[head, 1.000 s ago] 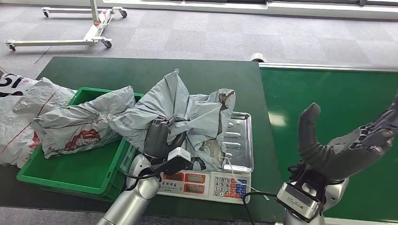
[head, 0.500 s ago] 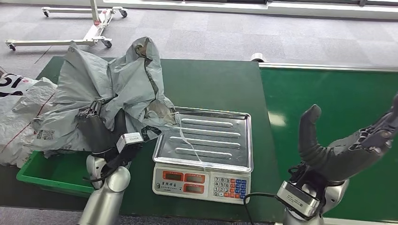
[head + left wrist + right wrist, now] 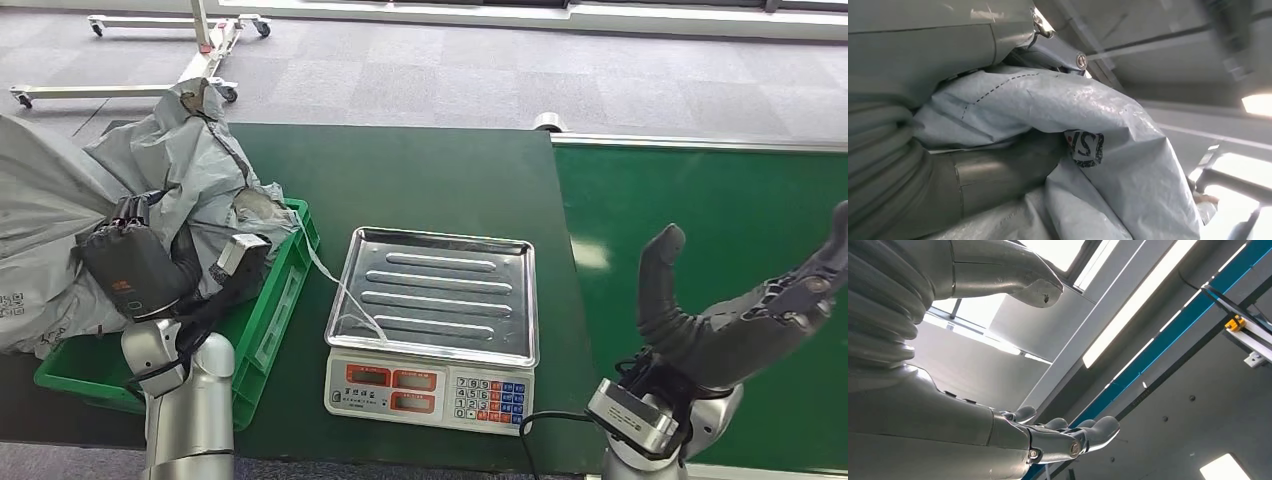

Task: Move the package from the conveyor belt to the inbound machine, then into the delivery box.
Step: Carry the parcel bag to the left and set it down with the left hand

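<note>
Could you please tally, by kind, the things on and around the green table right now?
Grey package, held by the left hand: 1
Green crate: 1
Scale with steel tray: 1
Green conveyor belt: 1
White wheeled frame on the floor: 1
Total: 5

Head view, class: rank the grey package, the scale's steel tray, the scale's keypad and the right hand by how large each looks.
1. Grey package, largest, partly cut off by the frame edge.
2. Steel tray.
3. Right hand; it sits nearer the camera, so its rank against the tray is unsure.
4. Keypad, smallest.
</note>
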